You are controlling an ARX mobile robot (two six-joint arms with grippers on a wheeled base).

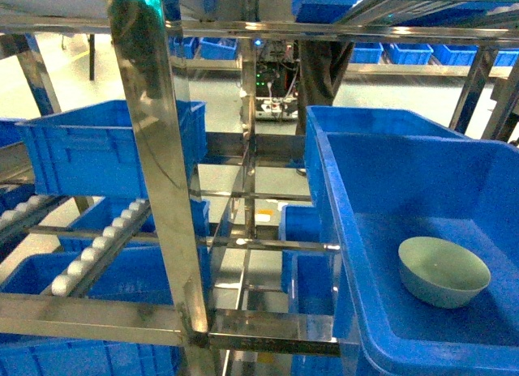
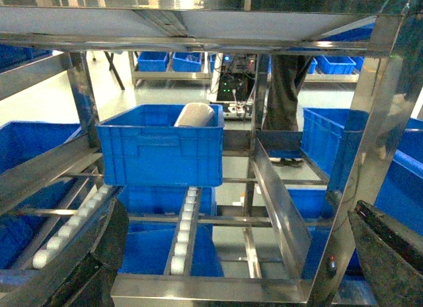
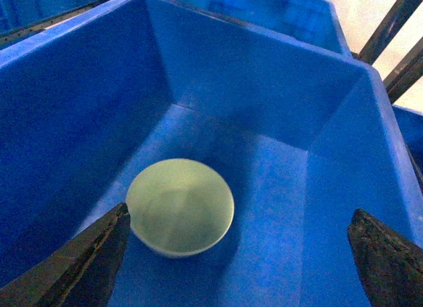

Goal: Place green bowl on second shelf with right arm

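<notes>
Only the fingers of the robot show. In the right wrist view the right gripper (image 3: 241, 254) has two dark, near-black fingers (image 3: 92, 261) with rough, worn, brownish-flecked edges, tapering to blunt tips. The left gripper (image 2: 244, 261) shows the same dark, matte, wedge-shaped fingers (image 2: 390, 254), scuffed along the rims

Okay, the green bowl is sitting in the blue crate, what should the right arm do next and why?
Probably lower the right end effector onto the green bowl and close on its rim. The bowl rests upright on the floor of the blue crate, untouched, and the open fingers sit wide apart above it.
</notes>
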